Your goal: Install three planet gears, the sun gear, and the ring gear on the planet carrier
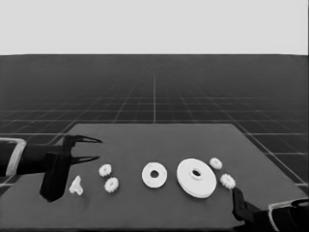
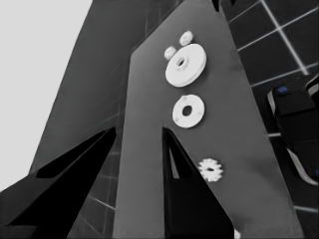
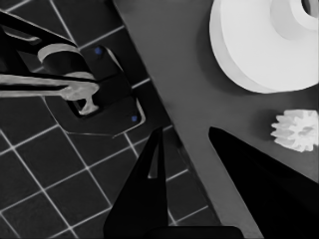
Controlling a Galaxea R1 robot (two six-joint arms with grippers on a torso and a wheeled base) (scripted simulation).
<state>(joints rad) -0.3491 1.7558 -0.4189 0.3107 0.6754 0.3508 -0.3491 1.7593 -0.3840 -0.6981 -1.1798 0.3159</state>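
The smaller round part [image 1: 154, 182], flat with a centre hole, lies mid-table. Just right of it lies the larger round part [image 1: 207, 182], thick with a raised hub. Two small gears [image 1: 105, 169] [image 1: 111, 184] lie left of the smaller part, and two more [image 1: 216, 163] [image 1: 227, 181] lie right of the larger one. My left gripper [image 1: 94, 149] waits open over the table's left end, holding nothing. My right gripper [image 1: 238, 195] sits low at the front right. In the right wrist view it [image 3: 186, 130] is open, near a gear [image 3: 296, 130] and the larger round part [image 3: 259, 50], touching neither.
A thin white piece [image 1: 76, 186] lies under the left arm near the front left. In the left wrist view the larger round part [image 2: 195, 69], the smaller round part [image 2: 197, 112] and a gear [image 2: 211, 169] lie in a row. Dark machinery [image 3: 99, 94] shows past the table's edge.
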